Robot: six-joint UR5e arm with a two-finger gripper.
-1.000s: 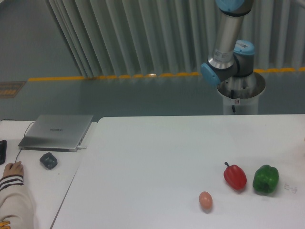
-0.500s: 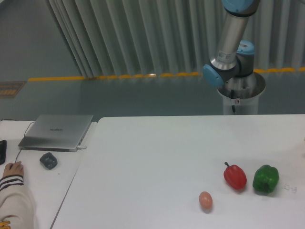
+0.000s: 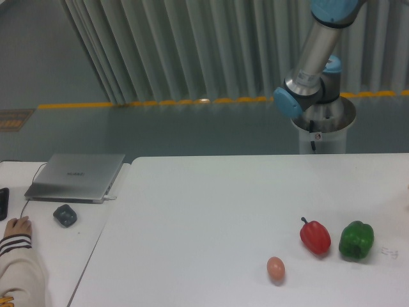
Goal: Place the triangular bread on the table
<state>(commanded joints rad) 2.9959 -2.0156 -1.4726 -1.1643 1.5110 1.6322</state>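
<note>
The triangular bread is out of view. The large white table (image 3: 211, 211) fills the lower right of the camera view. Only part of the robot arm (image 3: 313, 64) shows, rising from its pedestal behind the table's far edge and leaving the frame at the top right. My gripper is not in the frame.
A red pepper (image 3: 316, 236), a green pepper (image 3: 356, 240) and a small tan egg (image 3: 275, 268) lie near the table's front right. A smaller white desk at the left holds a grey laptop (image 3: 78, 176), a dark mouse (image 3: 64, 215) and a person's hand (image 3: 18, 226).
The arm's upper link has swung a little to the right. Nothing on the table has moved.
</note>
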